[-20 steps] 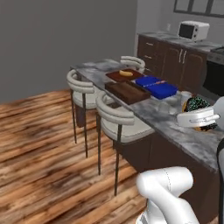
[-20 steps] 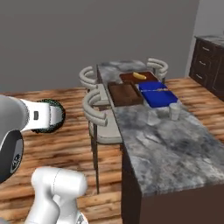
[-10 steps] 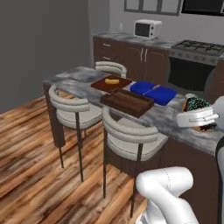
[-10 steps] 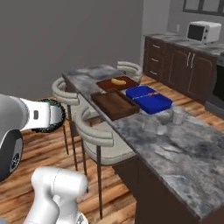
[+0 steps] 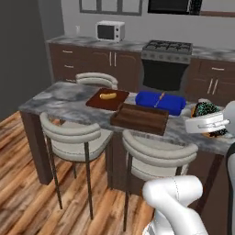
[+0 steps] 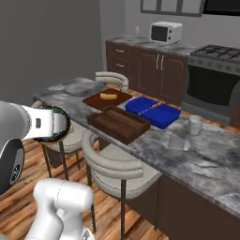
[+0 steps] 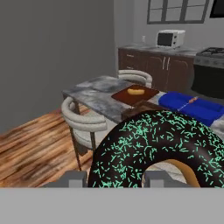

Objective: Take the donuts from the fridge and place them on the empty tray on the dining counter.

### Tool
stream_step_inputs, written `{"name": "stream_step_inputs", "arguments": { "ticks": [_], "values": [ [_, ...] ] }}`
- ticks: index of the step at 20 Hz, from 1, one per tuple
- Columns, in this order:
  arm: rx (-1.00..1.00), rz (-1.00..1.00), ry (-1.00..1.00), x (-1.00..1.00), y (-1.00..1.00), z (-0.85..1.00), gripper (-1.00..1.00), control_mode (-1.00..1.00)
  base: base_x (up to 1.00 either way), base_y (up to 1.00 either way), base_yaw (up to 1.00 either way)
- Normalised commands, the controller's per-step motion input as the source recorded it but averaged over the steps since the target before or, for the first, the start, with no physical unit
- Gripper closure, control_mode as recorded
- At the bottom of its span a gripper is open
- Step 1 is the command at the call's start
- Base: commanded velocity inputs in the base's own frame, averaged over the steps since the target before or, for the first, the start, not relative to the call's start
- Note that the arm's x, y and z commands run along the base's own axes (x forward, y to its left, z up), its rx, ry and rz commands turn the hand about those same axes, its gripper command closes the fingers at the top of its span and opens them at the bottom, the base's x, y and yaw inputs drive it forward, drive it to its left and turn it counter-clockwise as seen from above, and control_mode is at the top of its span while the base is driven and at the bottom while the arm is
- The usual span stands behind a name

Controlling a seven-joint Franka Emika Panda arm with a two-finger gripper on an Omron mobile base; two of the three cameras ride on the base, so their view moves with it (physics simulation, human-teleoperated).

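The gripper (image 7: 116, 179) is clamped on one chocolate donut (image 7: 162, 148), a fat ring of dark glossy frosting flecked with pale green sprinkles, tan dough showing through its hole; the two dark fingertips (image 7: 72, 178) flank its lower edge, partly closed to the donut's width. In the left base view the donut (image 5: 205, 112) sits at the end of the white hand, raised beside the dining counter (image 5: 64, 98), a long slab of grey-and-white marbled stone. On it lie one dark brown wooden tray (image 5: 140, 118) with a low raised rim and nothing in it, one flat reddish-brown board (image 5: 108, 99) carrying a yellowish bread roll (image 5: 108, 96), and a blue oblong dish (image 5: 160, 102) just behind the tray. Three grey padded round-backed stools (image 5: 73, 137) stand around the counter. Behind are brown cabinets (image 5: 92, 62), a white microwave (image 5: 110, 30) and a dark-fronted oven (image 5: 164, 73).
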Motion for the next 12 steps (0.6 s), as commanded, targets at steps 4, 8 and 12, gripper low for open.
{"name": "stream_step_inputs", "arguments": {
  "ticks": [4, 8, 12],
  "values": [
    [0.00, 0.00, 0.00, 0.00, 0.00, 0.00, 1.00, 1.00, 0.39, 1.00, -0.52],
    [0.00, 0.00, 0.00, 0.00, 0.00, 0.00, 1.00, 1.00, 0.36, 0.97, -0.50],
    [0.00, 0.00, 0.00, 0.00, 0.00, 0.00, 1.00, 1.00, 0.54, 0.48, -0.27]
  ]
}}
